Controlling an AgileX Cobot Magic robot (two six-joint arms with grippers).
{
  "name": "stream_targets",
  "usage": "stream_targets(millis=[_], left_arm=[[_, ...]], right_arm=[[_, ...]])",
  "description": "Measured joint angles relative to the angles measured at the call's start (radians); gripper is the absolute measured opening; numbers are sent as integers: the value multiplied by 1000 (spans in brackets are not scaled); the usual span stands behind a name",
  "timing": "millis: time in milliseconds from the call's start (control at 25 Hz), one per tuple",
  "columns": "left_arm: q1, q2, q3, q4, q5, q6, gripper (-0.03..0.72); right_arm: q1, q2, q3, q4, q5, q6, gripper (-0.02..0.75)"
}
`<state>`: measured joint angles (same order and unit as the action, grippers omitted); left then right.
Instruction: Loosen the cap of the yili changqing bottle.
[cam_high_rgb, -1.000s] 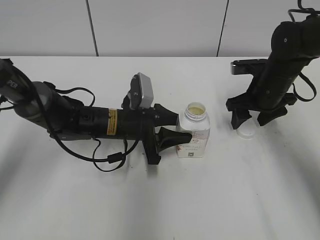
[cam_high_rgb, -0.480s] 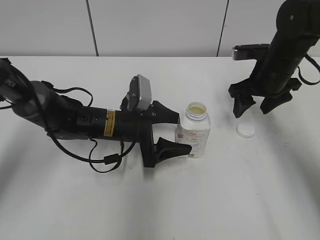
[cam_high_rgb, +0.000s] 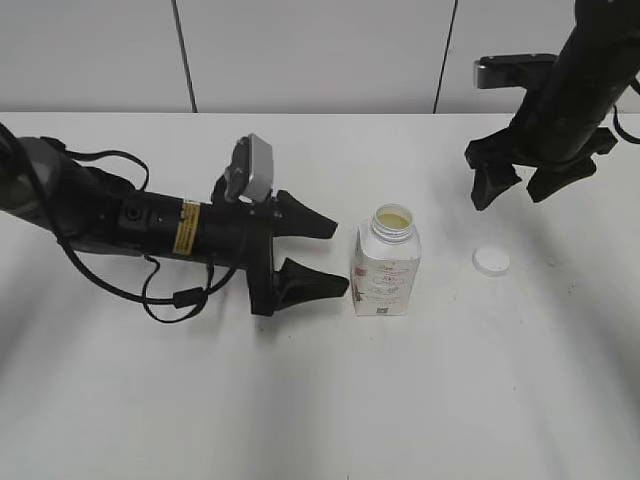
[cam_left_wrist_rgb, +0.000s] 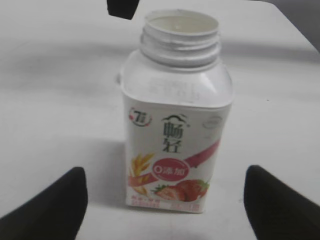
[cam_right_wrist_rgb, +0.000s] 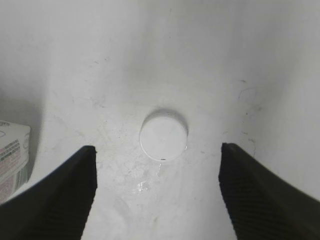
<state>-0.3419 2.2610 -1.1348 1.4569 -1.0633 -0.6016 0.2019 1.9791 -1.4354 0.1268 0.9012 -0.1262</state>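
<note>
The yili changqing bottle (cam_high_rgb: 386, 262) stands upright on the white table, its threaded neck open and uncapped; it also shows in the left wrist view (cam_left_wrist_rgb: 175, 115) with its pink-red strawberry label. The white cap (cam_high_rgb: 491, 261) lies flat on the table to the bottle's right, and shows in the right wrist view (cam_right_wrist_rgb: 163, 135). My left gripper (cam_high_rgb: 318, 254) is open and empty, just left of the bottle and apart from it (cam_left_wrist_rgb: 165, 205). My right gripper (cam_high_rgb: 518, 186) is open and empty, raised above and behind the cap (cam_right_wrist_rgb: 157, 200).
The white table (cam_high_rgb: 320, 400) ends at a grey panelled wall at the back. The left arm with its cables lies low across the table's left side. A corner of the bottle shows at the left edge of the right wrist view (cam_right_wrist_rgb: 12, 150).
My left gripper let go of the bottle and drew back to the left. My right gripper rose up and away from the cap, which stays on the table.
</note>
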Motion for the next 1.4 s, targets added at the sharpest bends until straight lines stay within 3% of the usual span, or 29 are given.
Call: stream_targets(millis=[320, 520, 680, 920, 1080, 1280, 1400], left_arm=[[73, -139, 0, 54, 187, -199, 585], [79, -264, 0, 58, 480, -357, 585], [79, -361, 1, 45, 746, -386, 582], [79, -461, 1, -25, 1112, -389, 564], [81, -508, 1, -143, 1218, -369, 535], [81, -551, 1, -341, 1283, -231, 526], [81, -555, 1, -482, 1383, -69, 524]], right_arm=[[0, -38, -70, -48, 18, -8, 596], [0, -40, -143, -50, 40, -10, 596], [0, -40, -193, -52, 69, -10, 595], [0, -40, -245, -88, 115, -10, 595], [0, -41, -266, -116, 192, -9, 595], [0, -41, -288, -120, 265, -9, 595], [0, -41, -309, -120, 297, -8, 595]])
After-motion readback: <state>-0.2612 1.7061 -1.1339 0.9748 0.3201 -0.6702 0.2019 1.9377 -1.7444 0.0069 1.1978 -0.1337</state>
